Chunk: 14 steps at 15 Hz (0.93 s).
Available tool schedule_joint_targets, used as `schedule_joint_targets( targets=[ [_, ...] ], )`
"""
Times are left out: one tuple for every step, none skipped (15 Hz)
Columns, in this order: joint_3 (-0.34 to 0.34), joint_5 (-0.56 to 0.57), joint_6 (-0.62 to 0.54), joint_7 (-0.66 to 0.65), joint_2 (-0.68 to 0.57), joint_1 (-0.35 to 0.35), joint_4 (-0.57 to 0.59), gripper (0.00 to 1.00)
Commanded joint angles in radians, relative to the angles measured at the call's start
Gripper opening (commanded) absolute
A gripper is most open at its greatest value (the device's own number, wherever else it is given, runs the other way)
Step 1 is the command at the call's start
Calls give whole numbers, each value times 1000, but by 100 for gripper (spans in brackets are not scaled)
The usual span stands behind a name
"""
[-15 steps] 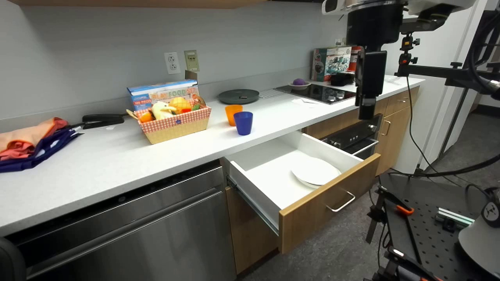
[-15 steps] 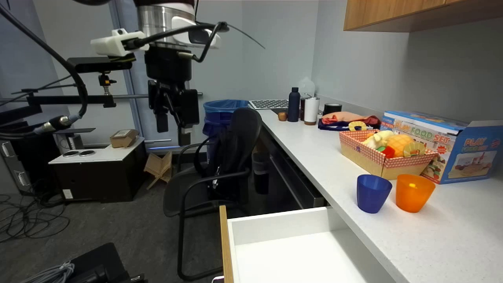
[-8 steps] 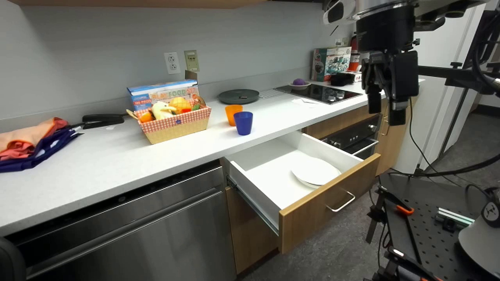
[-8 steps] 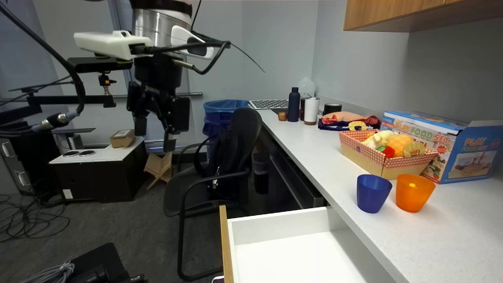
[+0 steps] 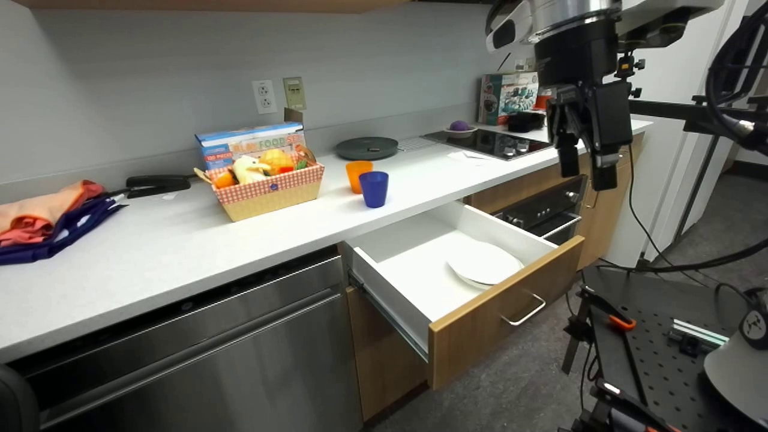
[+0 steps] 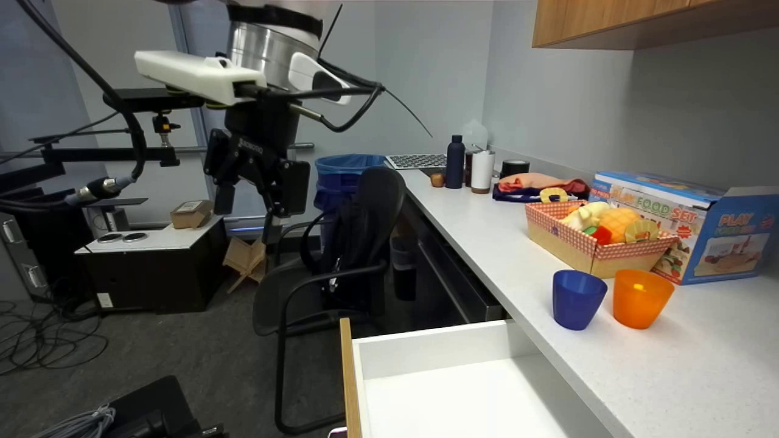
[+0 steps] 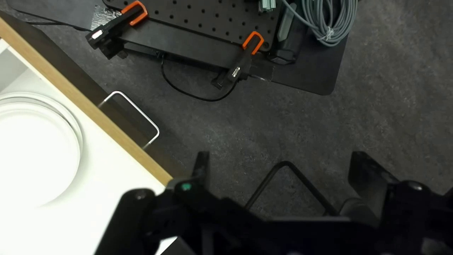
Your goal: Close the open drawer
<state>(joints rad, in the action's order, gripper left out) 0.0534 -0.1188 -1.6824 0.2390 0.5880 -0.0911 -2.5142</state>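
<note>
The drawer [image 5: 492,327] stands open below the counter, with a brown wood front, a silver bar handle [image 5: 524,311] and a white inner box. White plates [image 5: 483,263] lie inside it. In an exterior view, its white box [image 6: 438,350] and front edge show at the bottom; the handle is hidden there. In the wrist view, the drawer front [image 7: 88,106] runs diagonally at left, with the handle [image 7: 136,109] beyond it. My gripper [image 5: 587,171] is open and empty, pointing down, above the drawer and apart from it. It also shows in the wrist view [image 7: 281,164].
On the counter [image 5: 288,246] stand a blue cup [image 5: 374,189], an orange cup [image 5: 359,174] and a basket of play food [image 5: 270,195]. A stainless-steel appliance [image 5: 210,366] adjoins the drawer. A black chair [image 6: 328,292] and a black robot table [image 5: 660,336] stand on the floor.
My gripper has turned and tilted, so both fingers now show apart in an exterior view. It swung away from the counter, then slightly back. The drawer has not moved.
</note>
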Motion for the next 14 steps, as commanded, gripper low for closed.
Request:
schedule_joint_targets(
  targets=[
    [-7, -3, 2, 3, -1, 8, 2, 100],
    [-7, -3, 3, 3, -1, 8, 3, 100],
    [-7, -3, 3, 3, -1, 8, 3, 100],
    [-7, -3, 4, 3, -1, 8, 4, 100],
    [-7, -3, 4, 3, -1, 8, 5, 100],
    [-7, -3, 5, 3, -1, 8, 5, 100],
    [-7, -3, 5, 3, -1, 8, 5, 100],
    [-7, -3, 5, 3, -1, 8, 5, 100],
    [-7, -3, 5, 3, -1, 8, 5, 100],
    [-7, -3, 5, 3, -1, 8, 5, 100],
    [-11, 4, -7, 15, -12, 2, 19, 100],
    [-17, 11, -21, 43, -21, -12, 29, 100],
    [-22, 27, -46, 65, -32, -15, 28, 100],
    [-27, 41, -88, 84, -50, -18, 19, 100]
  ],
)
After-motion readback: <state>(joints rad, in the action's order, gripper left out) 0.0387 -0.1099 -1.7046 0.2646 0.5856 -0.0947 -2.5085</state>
